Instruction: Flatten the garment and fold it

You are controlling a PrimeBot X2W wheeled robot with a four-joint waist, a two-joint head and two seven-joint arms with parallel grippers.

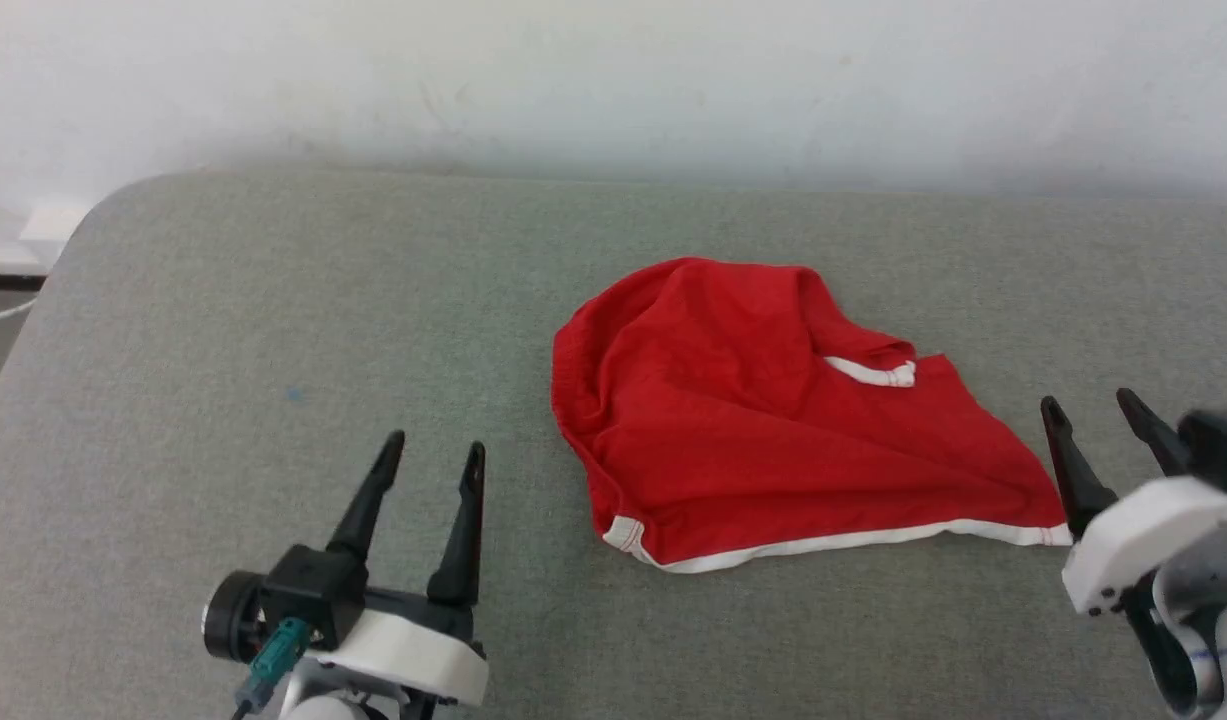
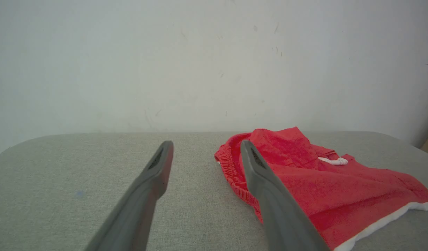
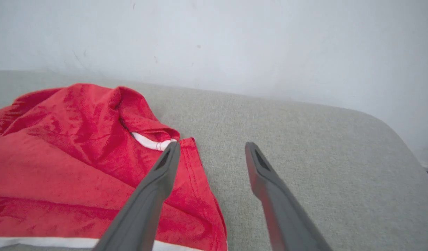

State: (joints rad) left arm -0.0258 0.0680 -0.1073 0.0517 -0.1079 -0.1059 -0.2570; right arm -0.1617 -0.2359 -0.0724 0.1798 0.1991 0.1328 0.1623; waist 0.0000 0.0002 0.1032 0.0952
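The garment (image 1: 763,420), red shorts with white hem trim, lies crumpled in a loose heap on the grey padded table (image 1: 273,300), right of centre. A white hem runs along its near edge. My left gripper (image 1: 436,450) stands open at the lower left, well apart from the cloth, nothing between its fingers. My right gripper (image 1: 1091,402) is open at the right, just beside the garment's near right corner, holding nothing. In the left wrist view the garment (image 2: 325,188) lies right of the open fingers (image 2: 154,181). In the right wrist view the garment (image 3: 77,157) lies left, under the left finger (image 3: 158,181).
A white wall (image 1: 613,80) runs along the table's far edge. The table's rounded far-left corner (image 1: 103,215) shows, with floor beyond it. Bare grey surface spreads left of the garment and beyond it.
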